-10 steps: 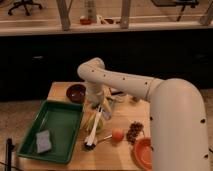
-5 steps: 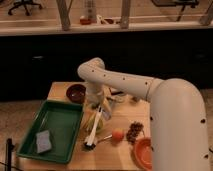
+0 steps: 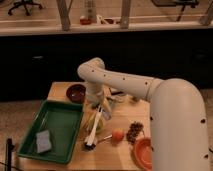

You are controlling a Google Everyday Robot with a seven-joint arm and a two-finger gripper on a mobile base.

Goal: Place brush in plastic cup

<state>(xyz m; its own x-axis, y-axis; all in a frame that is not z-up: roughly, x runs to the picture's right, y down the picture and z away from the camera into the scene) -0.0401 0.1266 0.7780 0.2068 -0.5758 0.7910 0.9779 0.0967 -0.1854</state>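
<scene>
Clearly unfinished: the slim white-handled brush (image 3: 95, 127) lies slanted on the wooden table (image 3: 60, 91), dark bristles toward seven o'clock. At its twelve o'clock end hangs the gripper (image 3: 101, 104). No plastic cup is identifiable from here.

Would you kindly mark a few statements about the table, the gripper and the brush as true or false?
1. The gripper is down at the table, beside the dark bowl. True.
2. The green tray holds an orange fruit. False: the small orange fruit lies on the table; the tray holds a grey sponge.
3. The brush has its dark bristle end toward the table's near edge. True.
4. The orange bowl sits at the table's far left corner. False: it is near right.
</scene>
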